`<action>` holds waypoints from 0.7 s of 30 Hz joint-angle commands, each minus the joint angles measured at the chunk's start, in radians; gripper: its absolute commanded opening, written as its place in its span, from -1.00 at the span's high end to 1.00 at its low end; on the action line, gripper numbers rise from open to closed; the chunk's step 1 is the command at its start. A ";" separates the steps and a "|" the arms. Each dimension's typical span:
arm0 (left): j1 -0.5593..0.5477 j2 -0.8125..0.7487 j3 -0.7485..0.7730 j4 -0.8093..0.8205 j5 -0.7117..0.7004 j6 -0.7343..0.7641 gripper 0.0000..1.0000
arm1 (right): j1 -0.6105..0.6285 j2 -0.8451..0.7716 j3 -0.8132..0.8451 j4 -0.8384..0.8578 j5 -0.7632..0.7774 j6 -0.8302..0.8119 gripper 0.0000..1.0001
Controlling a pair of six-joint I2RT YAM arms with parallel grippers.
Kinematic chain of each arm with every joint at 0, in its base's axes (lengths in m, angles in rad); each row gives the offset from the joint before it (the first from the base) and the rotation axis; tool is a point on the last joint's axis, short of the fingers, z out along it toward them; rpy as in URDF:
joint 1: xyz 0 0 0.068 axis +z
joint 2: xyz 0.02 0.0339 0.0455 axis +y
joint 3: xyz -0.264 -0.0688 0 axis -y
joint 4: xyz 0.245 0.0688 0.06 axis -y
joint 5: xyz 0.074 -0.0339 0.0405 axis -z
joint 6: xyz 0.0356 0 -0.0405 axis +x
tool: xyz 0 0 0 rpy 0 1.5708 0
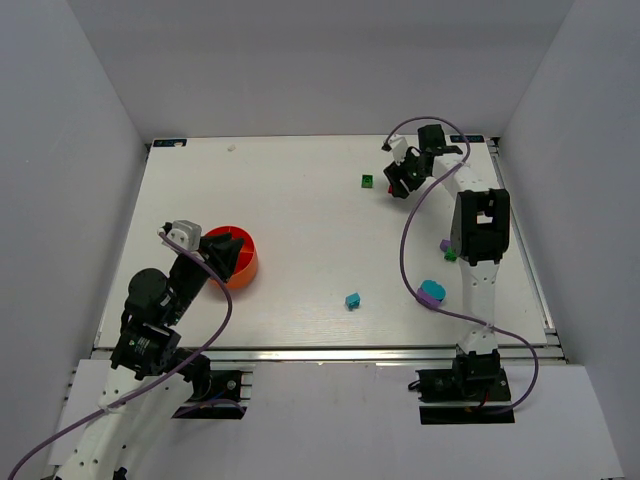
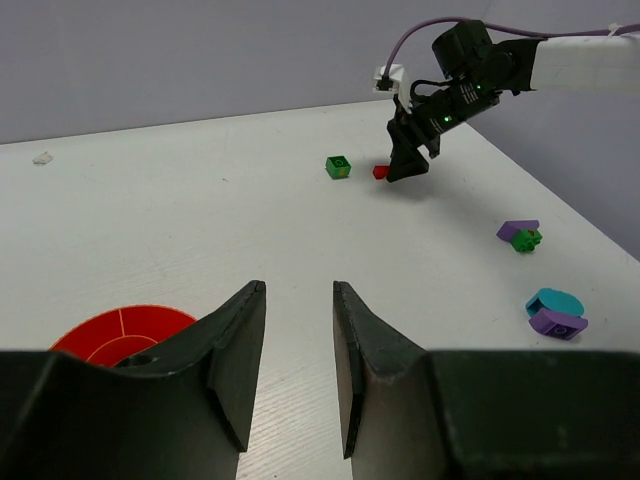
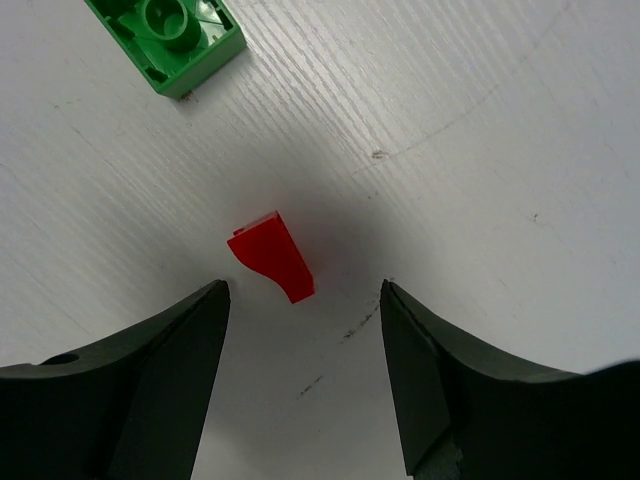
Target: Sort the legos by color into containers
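Note:
A small red lego (image 3: 272,257) lies on the white table just ahead of my right gripper (image 3: 305,288), a little left of its centre line. The jaws stand open and hold nothing. A green lego (image 3: 175,40) lies further off to the left. From above, the right gripper (image 1: 398,187) points down at the far right, beside the green lego (image 1: 368,181). My left gripper (image 2: 300,288) is open and empty, hovering at the right edge of a round container (image 1: 247,268), red inside and orange outside. In the left wrist view the container (image 2: 150,318) shows low on the left.
A teal lego (image 1: 352,300) lies near the front centre. A teal and purple cluster (image 1: 432,291) and a purple and green pair (image 1: 447,250) sit by the right arm. A white speck (image 1: 232,147) lies at the back edge. White walls enclose the table.

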 commanded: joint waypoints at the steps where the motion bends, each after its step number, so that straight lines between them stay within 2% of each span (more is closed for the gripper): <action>1: 0.007 0.006 0.000 0.006 0.009 0.006 0.13 | 0.009 0.031 0.051 -0.013 -0.042 -0.069 -0.34; 8: 0.007 0.014 0.000 0.005 0.003 0.008 0.13 | 0.019 0.071 0.090 -0.030 -0.084 -0.081 -0.28; 11: 0.007 0.017 0.000 0.005 0.003 0.008 0.13 | 0.017 0.084 0.099 -0.040 -0.097 -0.081 -0.16; 14: 0.007 0.015 0.000 0.003 0.000 0.008 0.13 | 0.014 0.084 0.102 -0.056 -0.100 -0.075 0.04; 18: 0.007 0.006 0.000 0.003 -0.002 0.008 0.13 | 0.012 0.046 0.061 -0.068 -0.071 -0.083 0.52; 21: 0.007 -0.002 0.000 0.006 -0.002 0.005 0.12 | 0.022 0.007 0.019 -0.071 -0.050 -0.092 0.68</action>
